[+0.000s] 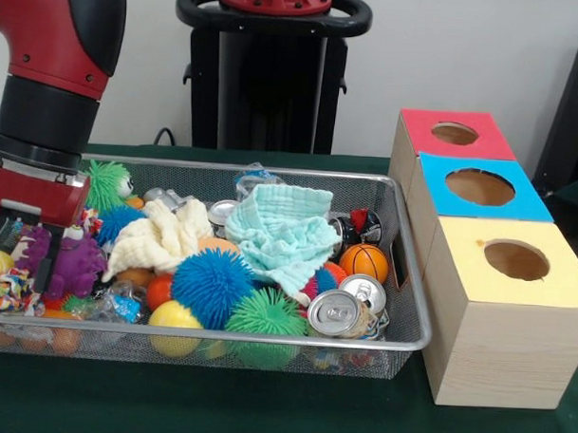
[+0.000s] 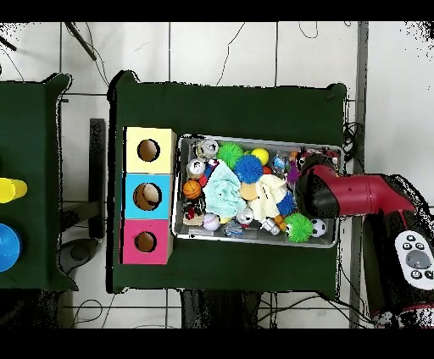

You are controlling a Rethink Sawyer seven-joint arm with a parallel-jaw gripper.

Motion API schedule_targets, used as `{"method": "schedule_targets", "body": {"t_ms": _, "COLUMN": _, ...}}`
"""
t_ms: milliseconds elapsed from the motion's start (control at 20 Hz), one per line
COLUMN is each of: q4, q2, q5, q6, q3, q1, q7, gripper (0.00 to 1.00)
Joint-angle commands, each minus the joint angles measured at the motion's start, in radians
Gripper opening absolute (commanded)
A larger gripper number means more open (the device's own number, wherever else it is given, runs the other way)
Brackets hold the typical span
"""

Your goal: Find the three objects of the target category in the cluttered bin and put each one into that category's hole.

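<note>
Hand (image 1: 22,250) apparently low in bin (image 1: 414,306)

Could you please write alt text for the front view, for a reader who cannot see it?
A red and black robot arm reaches down into the left end of a wire mesh bin crammed with spiky balls, cans and cloths, a mint cloth on top. Right of the bin stand three wooden boxes with round holes, topped red, blue and, nearest, yellow.
</note>
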Motion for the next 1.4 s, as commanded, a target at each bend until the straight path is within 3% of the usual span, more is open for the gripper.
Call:
{"method": "schedule_targets", "body": {"t_ms": 50, "q4": 0.022, "q2": 0.021, "q5": -0.059, "q6": 0.116, "q3": 0.004, "q1": -0.01, "q7": -0.14, "gripper": 1.0}}
{"method": "schedule_targets", "body": {"t_ms": 500, "q4": 0.017, "q2": 0.026, "q5": -0.047, "q6": 0.12, "q3": 0.024, "q1": -0.02, "q7": -0.145, "gripper": 1.0}}
{"method": "schedule_targets", "body": {"t_ms": 1050, "q4": 0.037, "q2": 0.027, "q5": -0.036, "q6": 0.087, "q3": -0.002, "q1": -0.008, "q7": -0.075, "gripper": 1.0}}
{"method": "schedule_targets", "body": {"t_ms": 1100, "q4": 0.037, "q2": 0.027, "q5": -0.041, "q6": 0.082, "q3": -0.004, "q1": -0.005, "q7": -0.076, "gripper": 0.0}}
{"method": "schedule_targets", "body": {"t_ms": 1400, "q4": 0.046, "q2": 0.024, "q5": -0.048, "q6": 0.062, "q3": -0.012, "q1": 0.002, "q7": -0.066, "gripper": 0.0}}
